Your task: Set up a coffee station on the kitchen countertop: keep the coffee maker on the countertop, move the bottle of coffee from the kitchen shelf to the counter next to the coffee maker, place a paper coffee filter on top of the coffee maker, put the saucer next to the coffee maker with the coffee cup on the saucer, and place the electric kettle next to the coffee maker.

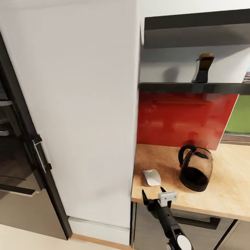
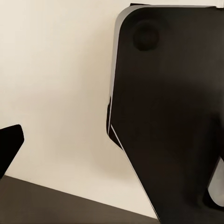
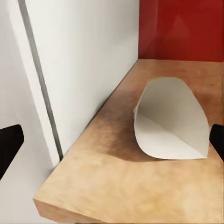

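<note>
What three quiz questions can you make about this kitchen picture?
1. True or false: the paper filter lies on the wooden counter.
2. Which thing stands on the dark shelf? A) the bottle B) the kettle C) a saucer
3. Fill in: the right tool hovers at the counter's front edge, its fingers ____, just short of the filter.

Key:
1. True. It lies on its side near the white cabinet.
2. A. The kettle stands on the counter, beside the filter.
3. Open. Nothing is between them.
</note>
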You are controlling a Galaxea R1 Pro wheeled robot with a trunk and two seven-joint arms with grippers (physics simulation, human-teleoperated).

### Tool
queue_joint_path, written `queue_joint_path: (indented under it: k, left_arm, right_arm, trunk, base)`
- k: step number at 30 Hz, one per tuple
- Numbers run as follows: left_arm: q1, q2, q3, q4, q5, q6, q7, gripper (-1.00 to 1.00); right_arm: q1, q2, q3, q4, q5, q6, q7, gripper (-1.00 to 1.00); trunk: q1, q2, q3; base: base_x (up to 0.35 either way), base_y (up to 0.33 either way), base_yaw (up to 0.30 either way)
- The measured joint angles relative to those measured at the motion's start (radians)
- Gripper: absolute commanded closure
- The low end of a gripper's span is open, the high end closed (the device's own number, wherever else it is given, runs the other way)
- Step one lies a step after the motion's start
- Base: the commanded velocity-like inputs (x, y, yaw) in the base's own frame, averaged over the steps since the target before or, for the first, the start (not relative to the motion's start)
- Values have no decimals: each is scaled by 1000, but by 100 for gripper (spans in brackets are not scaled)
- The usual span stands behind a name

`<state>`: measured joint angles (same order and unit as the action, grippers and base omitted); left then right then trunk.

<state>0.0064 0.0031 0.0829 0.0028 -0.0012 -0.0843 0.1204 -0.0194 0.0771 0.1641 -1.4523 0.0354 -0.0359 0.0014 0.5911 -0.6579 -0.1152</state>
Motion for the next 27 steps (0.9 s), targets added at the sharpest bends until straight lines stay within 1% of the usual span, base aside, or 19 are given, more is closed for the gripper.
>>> queue_joint_path:
  k: [3, 7, 14, 20, 27]
  left_arm:
    - [0, 0, 0, 0, 1, 1, 0, -100]
    - [0, 0, 0, 0, 2, 0, 1, -100]
    - [1, 0, 0, 0, 3, 0, 2, -100]
    - [2, 2, 0, 0, 3, -1, 2, -100]
    - [2, 2, 0, 0, 2, 0, 2, -100]
  right_arm:
    - [0, -2, 0, -1, 2, 0, 0, -100]
    - [0, -2, 0, -1, 2, -1, 0, -100]
    - [0, -2, 2, 14, 4, -2, 0, -100]
    - [0, -2, 3, 20, 4, -2, 0, -100]
    - [0, -2, 3, 36, 4, -2, 0, -100]
  trunk:
    - [0, 0, 0]
    - [0, 0, 0]
    - [0, 0, 0]
    - [0, 0, 0]
    - [0, 0, 0]
  base:
    - [282, -202, 0]
    - [96, -72, 0]
    - [12, -4, 0]
    - [155, 58, 0]
    - [22, 6, 0]
